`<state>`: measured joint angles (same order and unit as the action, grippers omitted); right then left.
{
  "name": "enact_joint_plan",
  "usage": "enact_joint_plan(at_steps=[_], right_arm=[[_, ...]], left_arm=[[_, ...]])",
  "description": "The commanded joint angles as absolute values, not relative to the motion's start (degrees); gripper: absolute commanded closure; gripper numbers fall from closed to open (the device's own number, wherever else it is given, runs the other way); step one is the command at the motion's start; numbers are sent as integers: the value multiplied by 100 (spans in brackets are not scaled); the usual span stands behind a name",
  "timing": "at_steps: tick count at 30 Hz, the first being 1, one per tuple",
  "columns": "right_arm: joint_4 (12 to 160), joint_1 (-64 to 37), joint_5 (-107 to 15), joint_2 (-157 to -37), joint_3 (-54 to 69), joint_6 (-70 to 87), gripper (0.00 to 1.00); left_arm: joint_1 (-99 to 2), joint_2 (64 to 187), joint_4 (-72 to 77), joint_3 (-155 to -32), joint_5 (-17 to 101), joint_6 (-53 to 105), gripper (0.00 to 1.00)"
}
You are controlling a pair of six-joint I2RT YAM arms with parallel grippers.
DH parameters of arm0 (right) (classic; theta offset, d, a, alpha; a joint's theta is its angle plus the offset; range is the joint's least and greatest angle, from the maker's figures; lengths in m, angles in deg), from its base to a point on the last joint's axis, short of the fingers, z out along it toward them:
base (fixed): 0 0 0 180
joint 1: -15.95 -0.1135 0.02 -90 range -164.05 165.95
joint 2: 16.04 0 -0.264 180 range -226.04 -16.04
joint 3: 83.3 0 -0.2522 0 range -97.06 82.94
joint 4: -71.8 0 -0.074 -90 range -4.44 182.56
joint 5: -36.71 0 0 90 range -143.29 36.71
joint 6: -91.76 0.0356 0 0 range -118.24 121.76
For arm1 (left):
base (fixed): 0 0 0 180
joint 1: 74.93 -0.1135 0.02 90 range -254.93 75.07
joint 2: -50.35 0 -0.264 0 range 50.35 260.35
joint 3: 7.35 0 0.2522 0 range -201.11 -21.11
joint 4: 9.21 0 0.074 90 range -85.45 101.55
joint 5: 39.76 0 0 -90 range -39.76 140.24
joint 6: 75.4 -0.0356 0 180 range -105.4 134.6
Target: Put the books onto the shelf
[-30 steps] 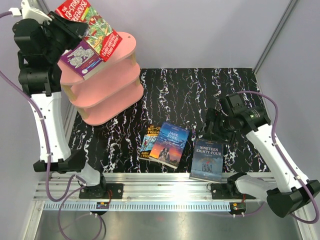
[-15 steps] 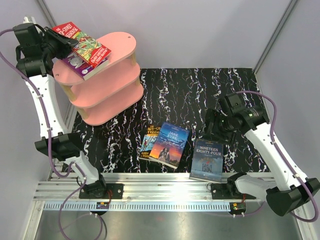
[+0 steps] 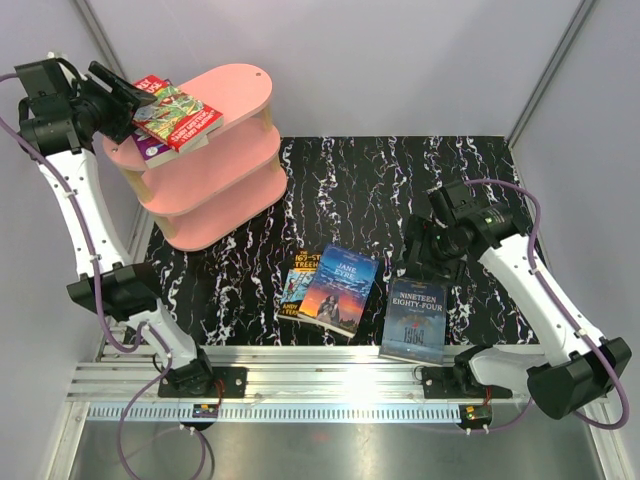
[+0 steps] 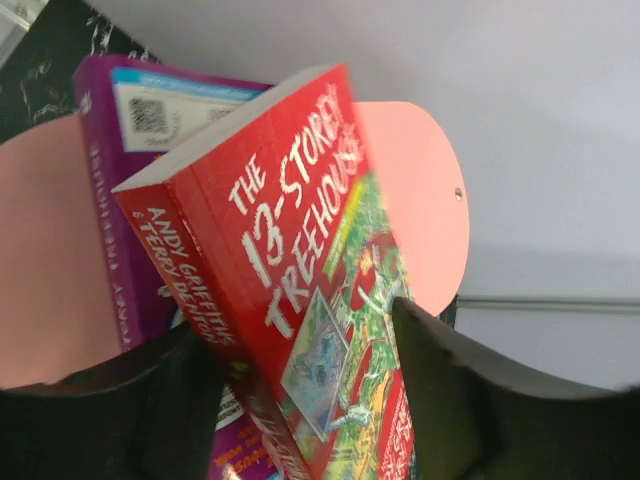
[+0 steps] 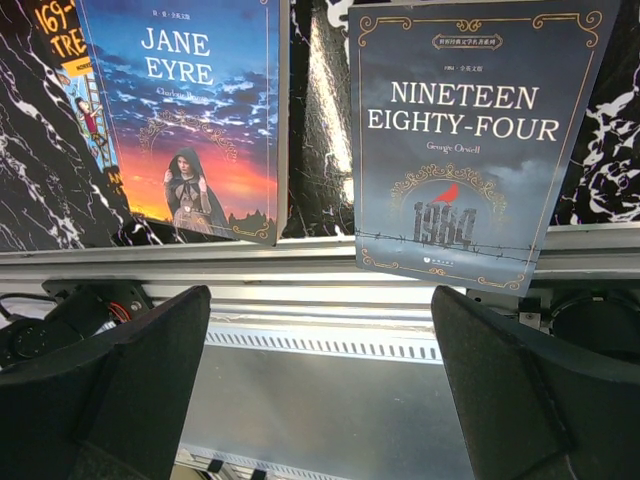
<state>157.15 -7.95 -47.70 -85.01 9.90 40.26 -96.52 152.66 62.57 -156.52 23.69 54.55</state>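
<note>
The pink shelf point(image 3: 235, 90) stands at the back left. On its top board point(image 4: 420, 190) a purple book point(image 3: 150, 150) lies flat, and the red Treehouse book point(image 3: 178, 115) rests on it. My left gripper point(image 3: 128, 102) is open at the red book's left end, its fingers either side of the book point(image 4: 300, 280). On the table lie Jane Eyre point(image 3: 338, 290), partly over the blue-yellow Treehouse book point(image 3: 298, 283), and Nineteen Eighty-Four point(image 3: 414, 320). My right gripper point(image 3: 418, 255) hangs open and empty above the near edge beside Nineteen Eighty-Four point(image 5: 470, 140).
A metal rail point(image 3: 330, 365) runs along the table's near edge, and Nineteen Eighty-Four overhangs it. Grey walls close in the back and both sides. The shelf's two lower boards point(image 3: 215, 200) show nothing on them.
The left arm brought the red book down and leftward onto the purple book, then spread its jaws. The right arm shifted slightly left.
</note>
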Motion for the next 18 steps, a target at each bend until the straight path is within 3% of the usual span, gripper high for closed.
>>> enact_joint_plan(at_steps=[1, 6, 11, 14, 18], right_arm=[[15569, -822, -4714, -8521, 1008, 3999, 0], [15552, -822, -4661, -8521, 1078, 4008, 0], [15552, -822, -4626, -8460, 1139, 3999, 0], [15377, -822, -4389, -8451, 1061, 3894, 0], [14491, -831, -3134, -8503, 545, 3630, 0]], left_arm=[[-9699, 15371, 6599, -15787, 2203, 5073, 27], [-9699, 15310, 6397, -15778, 2089, 5221, 11], [-9699, 15082, 6142, -15830, 2071, 5468, 9], [-9708, 14845, 5940, -15822, 2202, 5740, 2], [-9708, 14449, 6009, -15717, 2553, 5724, 1]])
